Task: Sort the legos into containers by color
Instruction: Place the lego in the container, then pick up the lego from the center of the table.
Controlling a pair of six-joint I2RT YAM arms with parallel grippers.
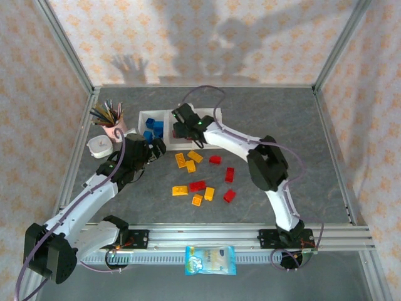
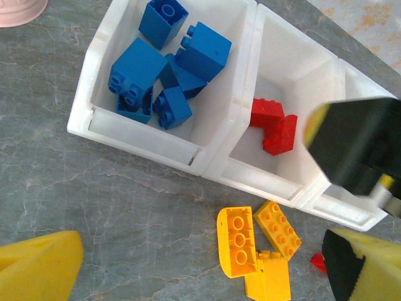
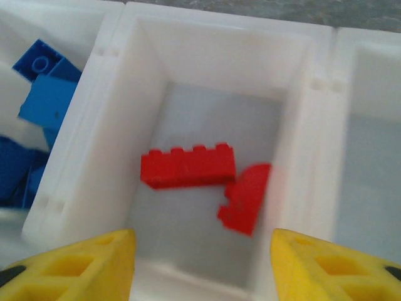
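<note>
Three joined white containers [image 1: 145, 115] stand at the back. The left bin holds several blue legos [image 2: 163, 69], and the middle bin [image 3: 219, 28] holds two red legos [image 3: 188, 166]; one of them [image 3: 245, 197] looks blurred. My right gripper [image 3: 202, 251] hovers open over the middle bin with nothing between its yellow fingers. My left gripper [image 2: 200, 276] stands wide open over the table, just in front of the bins, to the left of three yellow legos [image 2: 238, 241]. More yellow legos [image 1: 180, 190] and red legos [image 1: 230, 174] lie loose mid-table.
A pink pencil cup [image 1: 114, 130] and a small white round dish [image 1: 99, 146] stand left of the bins, close to my left arm. A blue-white packet [image 1: 210, 259] lies at the near rail. Metal frame posts and patterned walls enclose the table.
</note>
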